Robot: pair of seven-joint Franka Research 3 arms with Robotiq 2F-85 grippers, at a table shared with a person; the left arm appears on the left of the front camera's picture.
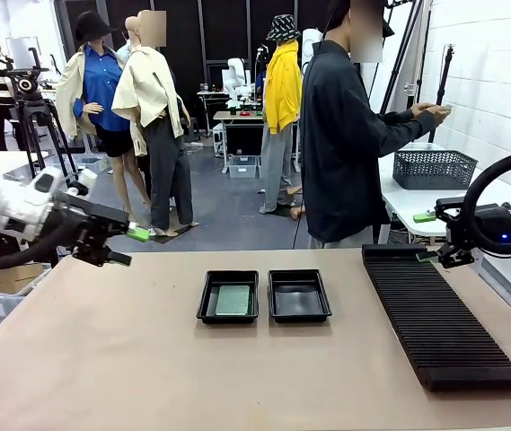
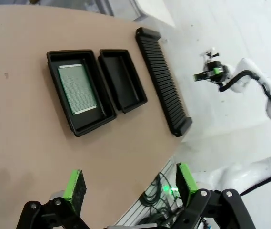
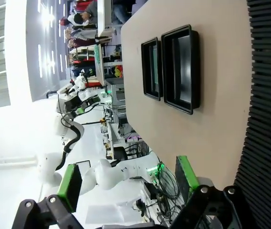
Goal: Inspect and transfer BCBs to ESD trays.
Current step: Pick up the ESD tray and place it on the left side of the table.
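Green flat rectangular circuit board (image 1: 233,300) lay in the left glossy black plastic tray (image 1: 205,305), long axis running toward the person (image 1: 345,153) | nearer left gripper (image 1: 129,247) than right gripper (image 1: 426,237) | both stood spread wide, holding nothing.

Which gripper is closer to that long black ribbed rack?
Right. The right gripper hovers by the far end of the rack; the left gripper hangs at the left side of the table.

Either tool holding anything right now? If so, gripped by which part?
Nothing is held. The left tool and the right tool both stand open and empty. A BCB lies flat in an ESD tray, untouched.
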